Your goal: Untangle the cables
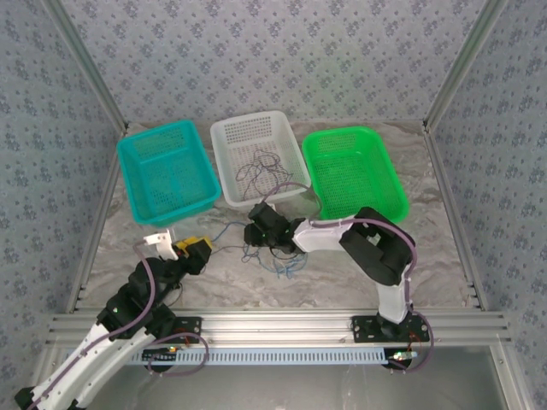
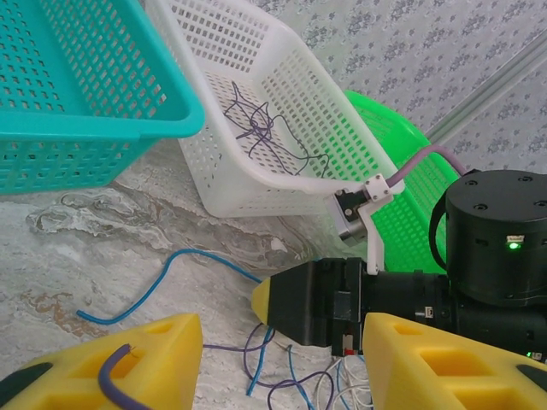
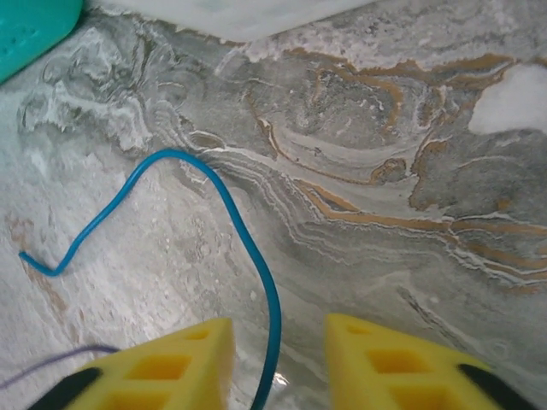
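The right fingers (image 3: 380, 363) stood partly open astride the blue cable (image 3: 273, 316) on the worktop (image 3: 402, 154), left fingers (image 2: 158, 354) partly open too, and a hasty pull risked cinching the nearby tangle of cables (image 2: 286, 384) tighter

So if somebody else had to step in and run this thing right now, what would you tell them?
Left pincer: open; a purple wire end lies against it.
Right pincer: open, low over the marble-patterned table, thin blue cable running through its gap, unclamped.
Cables: loose tangle of blue, purple and pale wires on the table beside the right pincer; dark purple wires inside the white plastic mesh basket.
Done: some wires already sit in that basket.
Left: the table tangle is not yet pulled apart.
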Robot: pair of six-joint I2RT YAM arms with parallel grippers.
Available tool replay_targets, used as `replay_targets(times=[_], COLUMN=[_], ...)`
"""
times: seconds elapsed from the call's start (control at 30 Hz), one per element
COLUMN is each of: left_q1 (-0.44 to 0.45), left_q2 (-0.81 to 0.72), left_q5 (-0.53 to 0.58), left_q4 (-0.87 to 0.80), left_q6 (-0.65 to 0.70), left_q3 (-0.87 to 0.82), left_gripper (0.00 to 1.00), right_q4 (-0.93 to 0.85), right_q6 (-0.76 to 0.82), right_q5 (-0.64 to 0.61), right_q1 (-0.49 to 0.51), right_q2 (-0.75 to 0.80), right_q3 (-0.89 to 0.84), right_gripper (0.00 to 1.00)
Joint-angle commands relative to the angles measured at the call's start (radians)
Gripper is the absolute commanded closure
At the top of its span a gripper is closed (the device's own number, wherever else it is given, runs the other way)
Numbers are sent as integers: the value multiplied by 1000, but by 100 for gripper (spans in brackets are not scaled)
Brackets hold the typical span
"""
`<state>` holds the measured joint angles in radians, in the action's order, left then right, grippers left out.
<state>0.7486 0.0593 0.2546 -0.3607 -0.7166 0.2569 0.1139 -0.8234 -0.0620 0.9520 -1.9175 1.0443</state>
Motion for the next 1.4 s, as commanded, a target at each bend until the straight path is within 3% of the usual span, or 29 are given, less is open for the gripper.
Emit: replay_targets(times=[0.0, 0.23, 0.63, 0.97, 1.2, 1.37], left_q1=[7, 7, 6, 7, 6, 7], left_q2=[-12, -12, -7, 97, 206, 284], left_q5=[-3, 34, 92, 119, 112, 84], left_q4=[5, -24, -73, -39, 38, 103], left_q6=[7, -2, -21, -48, -50, -60], left_q3=[-1, 3, 2, -1, 2, 6], left_gripper=[48, 51, 64, 72, 75, 53], right_q4=[15, 44, -33, -90, -26, 13], right_q6=[-16, 42, 99, 172, 215, 245], right_q5=[-3, -78, -356, -630, -611, -475], right_q1=[7, 39, 152, 137, 78, 54], right_q2=[-29, 64, 366, 738, 924, 888], right_q3=[5, -49, -172, -337, -466, -479], right_gripper=[75, 100, 100, 100, 100, 100])
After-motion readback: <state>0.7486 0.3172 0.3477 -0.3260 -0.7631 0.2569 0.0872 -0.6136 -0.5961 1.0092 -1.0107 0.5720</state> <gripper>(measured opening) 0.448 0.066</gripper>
